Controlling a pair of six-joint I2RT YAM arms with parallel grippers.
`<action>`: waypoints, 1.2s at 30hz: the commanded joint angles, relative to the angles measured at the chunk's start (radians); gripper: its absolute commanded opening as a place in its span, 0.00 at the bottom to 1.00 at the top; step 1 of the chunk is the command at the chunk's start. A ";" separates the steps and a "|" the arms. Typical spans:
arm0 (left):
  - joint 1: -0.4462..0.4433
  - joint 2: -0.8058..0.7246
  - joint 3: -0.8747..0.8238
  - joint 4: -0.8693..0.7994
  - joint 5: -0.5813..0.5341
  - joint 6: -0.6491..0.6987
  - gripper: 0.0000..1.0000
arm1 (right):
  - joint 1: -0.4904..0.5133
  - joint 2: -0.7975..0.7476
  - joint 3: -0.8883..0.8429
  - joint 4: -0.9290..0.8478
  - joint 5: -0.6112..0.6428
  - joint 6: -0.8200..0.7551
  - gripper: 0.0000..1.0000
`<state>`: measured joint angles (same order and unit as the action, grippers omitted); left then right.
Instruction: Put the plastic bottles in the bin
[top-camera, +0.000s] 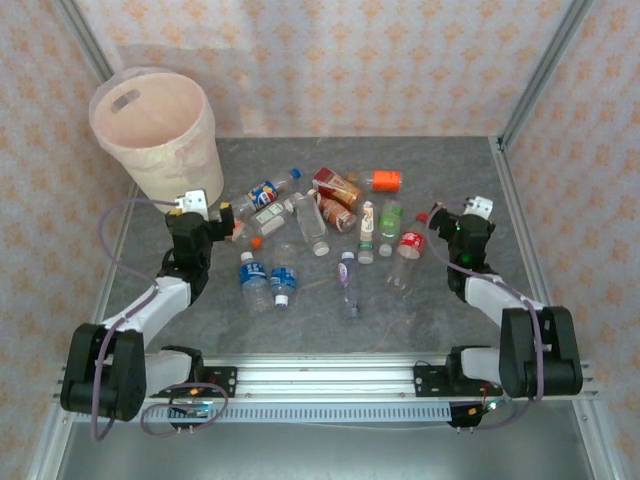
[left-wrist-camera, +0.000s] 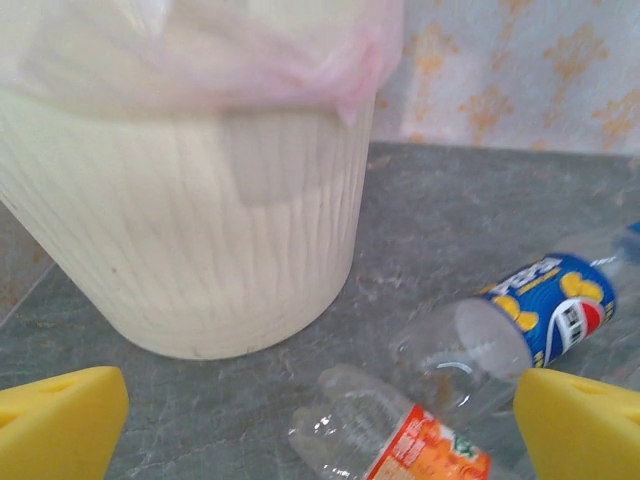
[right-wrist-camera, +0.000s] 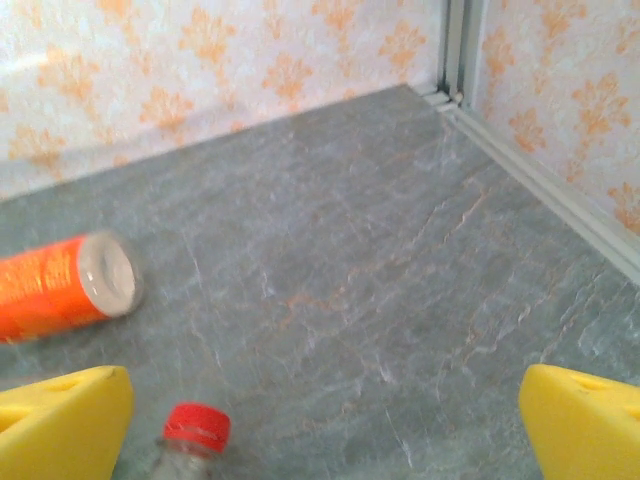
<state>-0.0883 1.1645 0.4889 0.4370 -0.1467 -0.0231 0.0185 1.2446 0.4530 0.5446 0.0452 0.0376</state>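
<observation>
Our left gripper (left-wrist-camera: 320, 420) and right gripper (right-wrist-camera: 322, 420) gape empty; bin (top-camera: 175, 150) crowds the table (top-camera: 450, 160) at its far-left corner, bottles (top-camera: 320, 225) mid-table (open room along the right edge).

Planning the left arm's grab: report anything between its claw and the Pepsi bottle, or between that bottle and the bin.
An orange-labelled bottle lies nearer the open left claw, partly before the Pepsi bottle. Between that bottle and the bin lies only bare table.
</observation>
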 joint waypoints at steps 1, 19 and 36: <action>-0.022 -0.031 0.052 -0.192 -0.043 -0.090 1.00 | -0.005 -0.056 0.058 -0.207 -0.016 0.147 0.99; -0.051 -0.113 0.173 -0.498 0.143 -0.450 1.00 | 0.030 0.183 0.377 -0.842 -0.377 0.498 0.95; -0.057 -0.169 0.112 -0.515 0.214 -0.506 1.00 | 0.093 0.392 0.413 -0.796 -0.227 0.551 0.84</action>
<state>-0.1360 1.0195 0.6178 -0.0532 0.0441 -0.5102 0.1108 1.6268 0.8776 -0.2771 -0.2558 0.5560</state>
